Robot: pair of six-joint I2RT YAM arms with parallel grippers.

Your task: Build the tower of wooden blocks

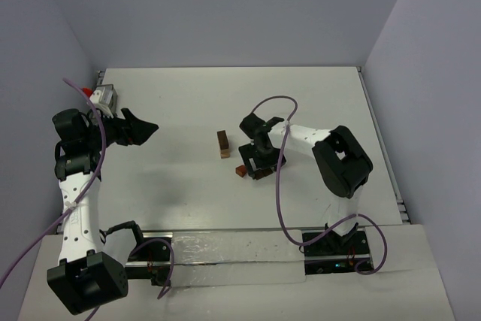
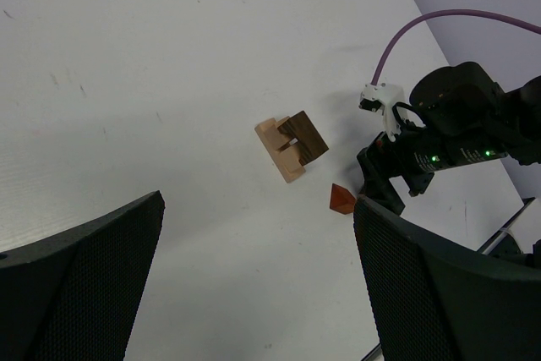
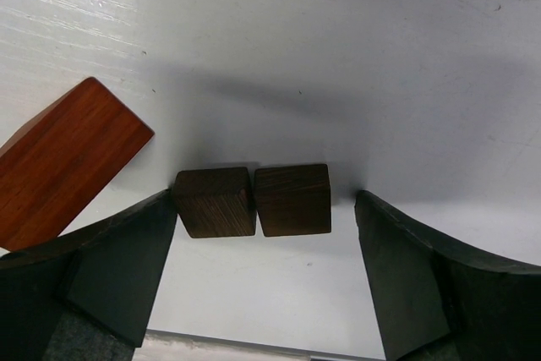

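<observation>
**Early stage of the build.** The wood block tower point(image 2: 292, 148), a low stack of light tan and dark brown wooden pieces, sits near the middle of the white table point(image 2: 169, 57). At least one tan and one dark piece show, but I cannot count its pieces exactly.

Three blocks lie loose beside it, not yet stacked:
- two dark brown wooden cubes point(image 3: 215, 202), side by side and touching;
- one reddish-brown wooden block point(image 3: 68, 162), set at an angle just beside them.

My right hand point(image 3: 265, 209) is down at the table, its fingers spread around both cubes. One finger meets the left cube and the other stands clear of the right cube, so nothing is gripped. My left hand point(image 1: 144, 124) hangs well apart to the left, wide open and holding nothing.

Judged remaining: placing all three loose blocks.
</observation>
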